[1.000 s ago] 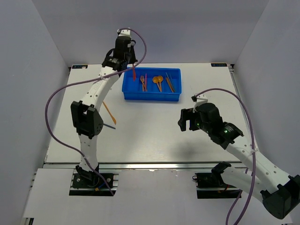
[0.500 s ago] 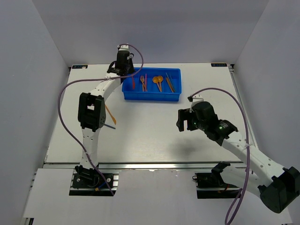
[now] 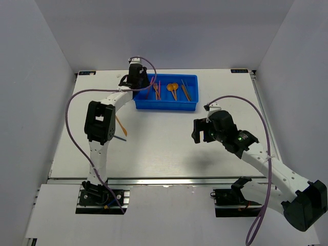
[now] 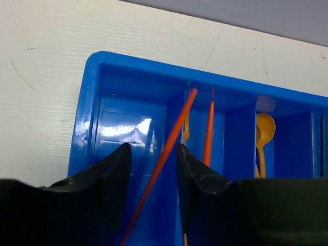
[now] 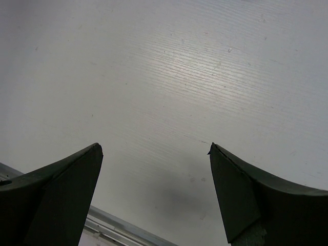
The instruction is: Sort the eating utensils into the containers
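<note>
My left gripper [image 3: 140, 85] hangs low over the left end of the blue tray [image 3: 165, 107]. In the left wrist view its jaws [image 4: 152, 146] stand apart. A thin orange stick [image 4: 171, 138] runs between them without touching either and leans on the divider between the first and second compartments. A second orange stick [image 4: 209, 128] lies in the second compartment and an orange spoon [image 4: 264, 130] in the one after it. An orange fork [image 3: 156, 91], the spoon [image 3: 174, 89] and dark sticks [image 3: 186, 91] lie in the tray. My right gripper [image 3: 198, 132] is open and empty over bare table [image 5: 169, 77].
An orange utensil [image 3: 120, 124] and a dark blue one [image 3: 121, 137] lie on the white table left of centre, next to the left arm's elbow [image 3: 99, 123]. Grey walls close in the table at the back and sides.
My left gripper has come down from above the tray's left end to low over it, and the red-orange stick has gone down with it. The right gripper has stayed about where it was.
</note>
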You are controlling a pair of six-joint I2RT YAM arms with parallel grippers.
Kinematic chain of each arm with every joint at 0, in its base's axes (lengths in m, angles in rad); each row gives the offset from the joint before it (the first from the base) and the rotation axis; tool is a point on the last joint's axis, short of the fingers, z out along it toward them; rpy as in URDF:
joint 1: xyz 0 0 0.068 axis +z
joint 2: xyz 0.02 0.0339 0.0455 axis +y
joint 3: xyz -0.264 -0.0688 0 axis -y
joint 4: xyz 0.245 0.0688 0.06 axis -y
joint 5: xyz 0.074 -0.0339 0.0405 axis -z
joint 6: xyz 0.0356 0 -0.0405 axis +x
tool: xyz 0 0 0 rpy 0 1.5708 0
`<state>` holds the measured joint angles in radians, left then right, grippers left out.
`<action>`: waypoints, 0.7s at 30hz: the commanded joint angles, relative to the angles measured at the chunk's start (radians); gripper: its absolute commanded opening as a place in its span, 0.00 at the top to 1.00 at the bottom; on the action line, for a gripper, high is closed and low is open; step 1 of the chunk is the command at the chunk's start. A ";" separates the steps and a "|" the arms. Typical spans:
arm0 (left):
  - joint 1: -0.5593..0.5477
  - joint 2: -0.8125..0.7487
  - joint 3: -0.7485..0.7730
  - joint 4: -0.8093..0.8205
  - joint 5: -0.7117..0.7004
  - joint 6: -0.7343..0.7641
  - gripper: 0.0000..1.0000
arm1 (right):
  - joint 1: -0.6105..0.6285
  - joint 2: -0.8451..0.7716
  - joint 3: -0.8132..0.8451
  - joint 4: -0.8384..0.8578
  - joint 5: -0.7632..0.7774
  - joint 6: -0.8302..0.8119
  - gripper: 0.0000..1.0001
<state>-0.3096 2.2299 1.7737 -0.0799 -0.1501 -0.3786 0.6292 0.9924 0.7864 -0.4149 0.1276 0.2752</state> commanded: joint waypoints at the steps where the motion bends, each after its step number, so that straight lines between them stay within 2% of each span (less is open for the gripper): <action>1: 0.000 -0.168 -0.031 0.042 -0.034 -0.042 0.47 | -0.002 -0.008 0.043 0.039 -0.005 -0.021 0.11; 3: 0.000 -0.211 -0.054 0.052 -0.069 -0.049 0.46 | -0.003 -0.012 0.043 0.036 -0.002 -0.021 0.11; 6: 0.000 -0.308 -0.095 0.034 -0.143 -0.068 0.37 | -0.003 -0.015 0.042 0.036 -0.005 -0.021 0.11; 7: 0.000 -0.352 -0.115 0.022 -0.163 -0.071 0.24 | -0.002 -0.015 0.040 0.039 -0.008 -0.021 0.11; 10: -0.002 -0.398 -0.148 -0.014 -0.183 -0.071 0.21 | -0.002 -0.015 0.033 0.051 -0.017 -0.018 0.11; 12: 0.000 -0.420 -0.146 -0.092 -0.192 -0.071 0.18 | -0.002 -0.011 0.030 0.056 -0.026 -0.013 0.11; 13: -0.002 -0.426 -0.145 -0.131 -0.207 -0.072 0.12 | -0.003 -0.011 0.030 0.056 -0.029 -0.011 0.11; 14: 0.000 -0.447 -0.157 -0.194 -0.221 -0.078 0.02 | -0.003 -0.012 0.028 0.056 -0.029 -0.010 0.11; 17: -0.002 -0.490 -0.210 -0.323 -0.256 -0.118 0.02 | -0.003 -0.018 0.024 0.060 -0.032 -0.008 0.11; 21: 0.000 -0.562 -0.353 -0.402 -0.341 -0.288 0.02 | -0.003 -0.015 0.011 0.068 -0.048 -0.007 0.11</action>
<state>-0.3096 1.7222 1.5146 -0.3092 -0.4091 -0.5419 0.6292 0.9920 0.7891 -0.3893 0.0986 0.2764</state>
